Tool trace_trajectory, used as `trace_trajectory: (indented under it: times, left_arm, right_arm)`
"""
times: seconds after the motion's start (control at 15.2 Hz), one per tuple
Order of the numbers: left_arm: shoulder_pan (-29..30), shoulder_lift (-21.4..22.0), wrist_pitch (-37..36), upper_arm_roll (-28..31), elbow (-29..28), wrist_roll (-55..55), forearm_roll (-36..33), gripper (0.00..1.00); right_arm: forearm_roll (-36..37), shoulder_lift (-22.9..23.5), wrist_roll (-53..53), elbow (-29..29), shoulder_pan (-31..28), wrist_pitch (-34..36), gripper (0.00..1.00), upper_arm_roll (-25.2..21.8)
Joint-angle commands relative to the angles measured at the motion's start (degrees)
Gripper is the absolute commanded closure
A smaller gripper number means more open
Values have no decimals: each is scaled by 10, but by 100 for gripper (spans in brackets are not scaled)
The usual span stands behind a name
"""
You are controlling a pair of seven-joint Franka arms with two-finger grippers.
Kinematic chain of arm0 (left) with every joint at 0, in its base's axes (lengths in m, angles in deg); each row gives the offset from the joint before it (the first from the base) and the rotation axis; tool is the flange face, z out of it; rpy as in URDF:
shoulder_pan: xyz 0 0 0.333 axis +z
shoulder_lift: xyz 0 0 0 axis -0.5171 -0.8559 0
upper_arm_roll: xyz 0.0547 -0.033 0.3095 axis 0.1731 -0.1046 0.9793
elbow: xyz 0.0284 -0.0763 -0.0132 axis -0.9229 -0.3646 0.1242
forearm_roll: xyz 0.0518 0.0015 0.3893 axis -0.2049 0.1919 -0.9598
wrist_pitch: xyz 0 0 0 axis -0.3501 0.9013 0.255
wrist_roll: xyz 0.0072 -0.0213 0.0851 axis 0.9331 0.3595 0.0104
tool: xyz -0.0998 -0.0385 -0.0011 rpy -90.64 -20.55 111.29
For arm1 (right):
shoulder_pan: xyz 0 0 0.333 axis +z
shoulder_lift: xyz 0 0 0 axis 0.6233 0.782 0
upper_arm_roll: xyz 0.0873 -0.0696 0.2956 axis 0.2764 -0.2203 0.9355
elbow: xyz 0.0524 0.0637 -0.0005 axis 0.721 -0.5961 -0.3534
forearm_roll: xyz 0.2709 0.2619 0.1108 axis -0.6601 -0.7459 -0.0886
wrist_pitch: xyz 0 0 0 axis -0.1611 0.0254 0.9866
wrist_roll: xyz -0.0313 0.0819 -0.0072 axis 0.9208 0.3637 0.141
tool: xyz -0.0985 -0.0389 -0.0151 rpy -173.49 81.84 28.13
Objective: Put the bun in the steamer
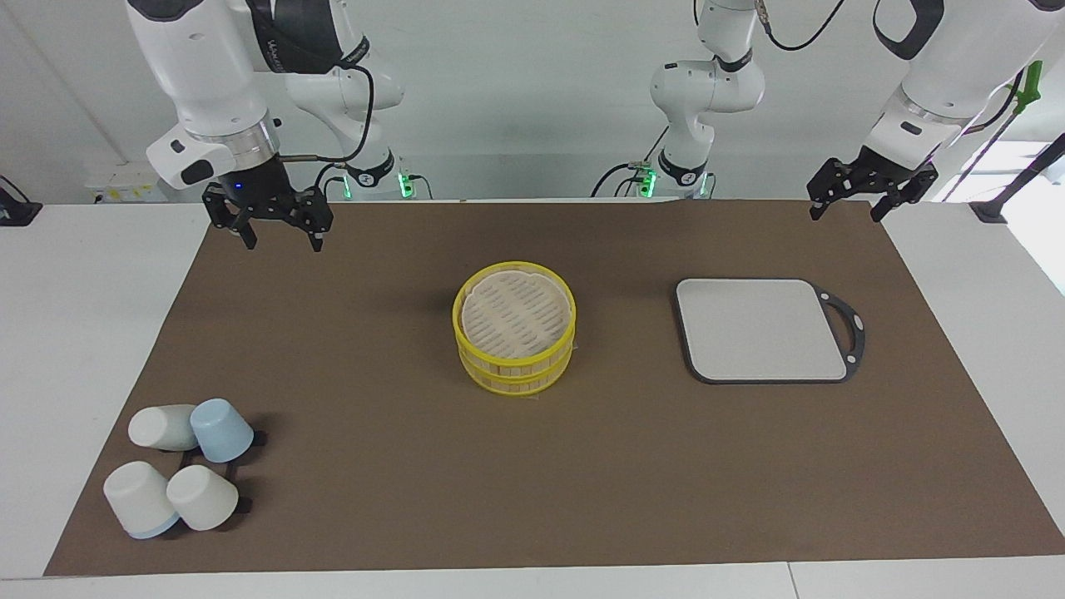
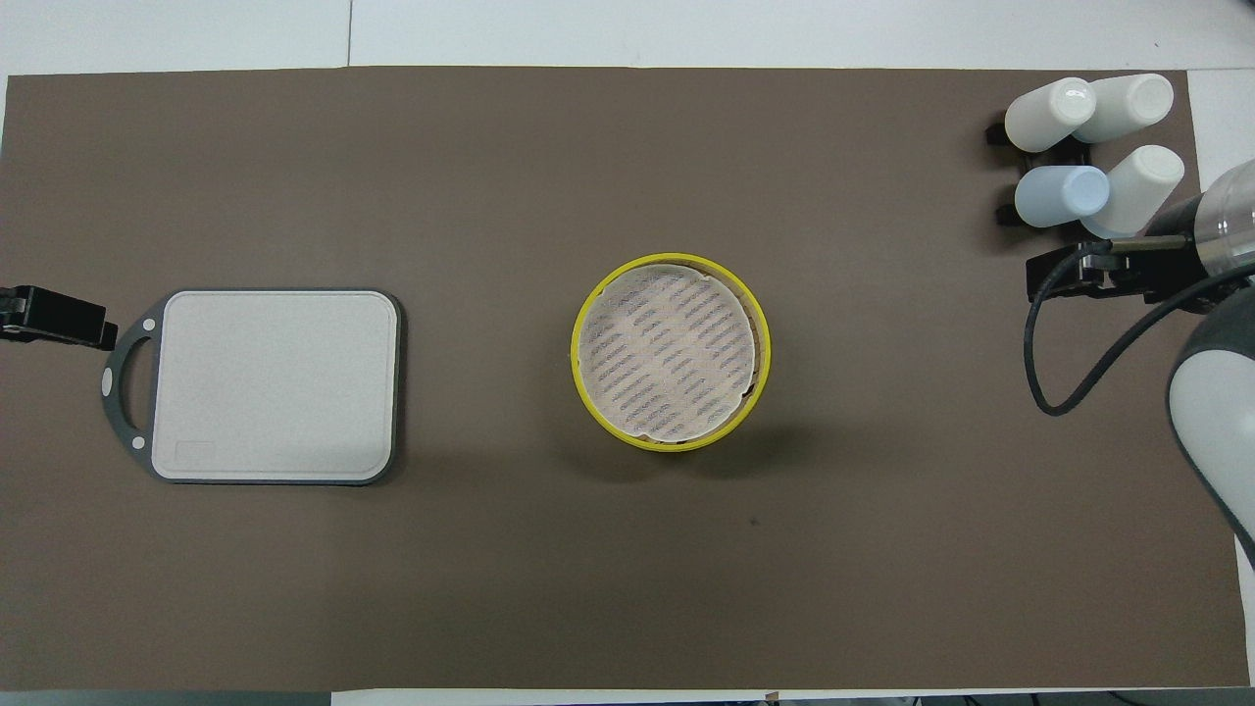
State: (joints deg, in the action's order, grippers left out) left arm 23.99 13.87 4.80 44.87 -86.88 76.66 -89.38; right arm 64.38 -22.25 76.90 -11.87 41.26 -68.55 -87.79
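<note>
The steamer (image 1: pixel 514 363) (image 2: pixel 577 353) stands in the middle of the brown mat, two yellow-rimmed tiers stacked, with a pale woven lid (image 1: pixel 516 314) (image 2: pixel 669 353) on top. The bun is out of view. My right gripper (image 1: pixel 284 243) (image 2: pixel 1074 275) hangs open and empty over the mat at the right arm's end, well apart from the steamer. Up at the left arm's end my left gripper (image 1: pixel 844 213) (image 2: pixel 51 316) waits open and empty, over the mat near the board's handle.
A grey square board (image 1: pixel 761 329) (image 2: pixel 275 384) with a dark handle lies beside the steamer toward the left arm's end. Several upturned cups (image 1: pixel 179 466) (image 2: pixel 1088 147), white and pale blue, sit on a black rack at the right arm's end, farther from the robots.
</note>
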Motion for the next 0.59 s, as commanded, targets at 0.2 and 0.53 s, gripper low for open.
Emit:
trace_trajectory:
  times: [0.2, 0.53]
  left_arm:
    - [-1, 8, 10, 2, -13, -4, 6, 0]
    - [-2, 7, 10, 2, -12, -4, 6, 0]
  right_arm:
    - [3, -4, 0, -2, -5, 9, 0, 2]
    - [-1, -4, -1, -1, -2, 6, 0, 2]
